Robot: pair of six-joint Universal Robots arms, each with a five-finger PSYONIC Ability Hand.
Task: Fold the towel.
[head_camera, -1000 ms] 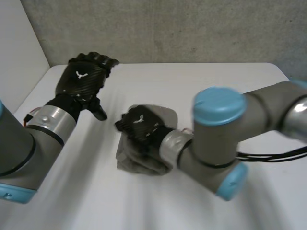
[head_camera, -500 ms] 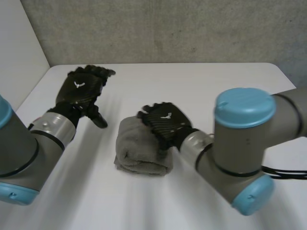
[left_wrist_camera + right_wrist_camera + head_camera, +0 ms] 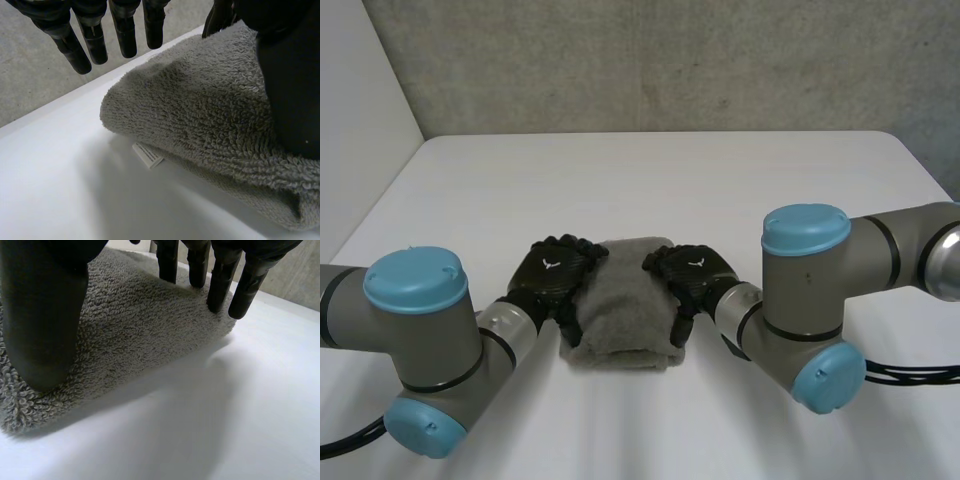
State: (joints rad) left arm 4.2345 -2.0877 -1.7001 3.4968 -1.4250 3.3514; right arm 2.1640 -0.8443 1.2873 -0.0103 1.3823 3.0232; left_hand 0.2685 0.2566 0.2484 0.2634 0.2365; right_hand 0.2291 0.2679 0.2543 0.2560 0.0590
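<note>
**A:** Where is your towel (image 3: 620,300) just now?

**B:** You have it folded into a thick grey pad on the white table (image 3: 650,170), near the middle. A rounded fold runs along the pad's 6 o'clock edge.

**A:** And your hands?

**B:** Your left hand (image 3: 552,275) sits at the pad's 9 o'clock edge and your right hand (image 3: 692,278) at its 3 o'clock edge, facing each other across the cloth. Neither grasps anything. In the left wrist view the fingers (image 3: 82,47) hang straight beyond the pad's far corner, off the cloth, while the thumb (image 3: 292,75) lies on top of it. In the right wrist view the fingers (image 3: 220,285) point straight down at the pad's far edge and the thumb (image 3: 45,315) rests on the pile. Nothing is pinched between them.

**A:** Why hold them so?

**B:** I judge you are squaring and flattening. A hand on each side stops the layers springing open and trues the edges.

**A:** How far along are you?

**B:** The fold looks nearly done. One risk is a small white label (image 3: 147,156) poking out from under the pad near the left hand. A careless lift could drag a layer loose, so raise both hands straight up.
</note>
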